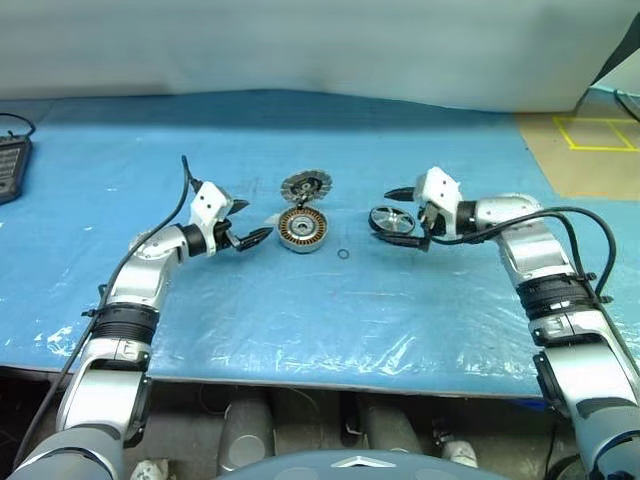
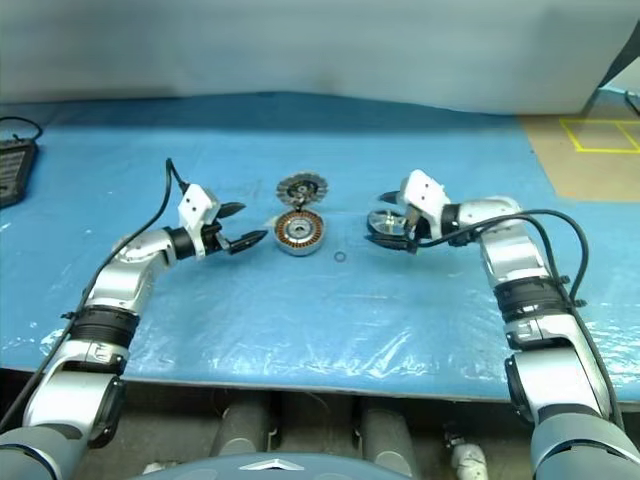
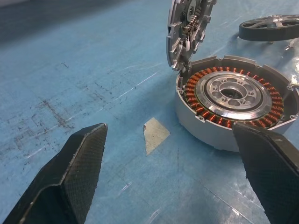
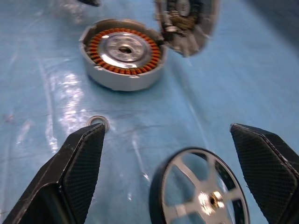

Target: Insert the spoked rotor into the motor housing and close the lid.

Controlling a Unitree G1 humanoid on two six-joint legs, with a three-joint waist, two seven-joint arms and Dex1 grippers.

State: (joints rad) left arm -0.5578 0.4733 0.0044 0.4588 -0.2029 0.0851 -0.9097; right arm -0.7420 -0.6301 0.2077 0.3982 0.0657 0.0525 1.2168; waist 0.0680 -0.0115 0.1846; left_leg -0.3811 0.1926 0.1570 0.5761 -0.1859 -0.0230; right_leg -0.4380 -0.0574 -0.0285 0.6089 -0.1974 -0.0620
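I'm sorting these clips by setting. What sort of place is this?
Probably a lab or workshop bench: a table under a blue plastic sheet, motor parts laid out on it such as the motor housing and spoked rotor, and yellow tape markings nearby.

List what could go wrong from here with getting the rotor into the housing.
The lid stands propped upright at the motor housing rim; a bump could tip it shut early. The open right gripper straddles the spoked rotor without gripping; closing off-centre may skid it. A small washer lies in the transfer path.
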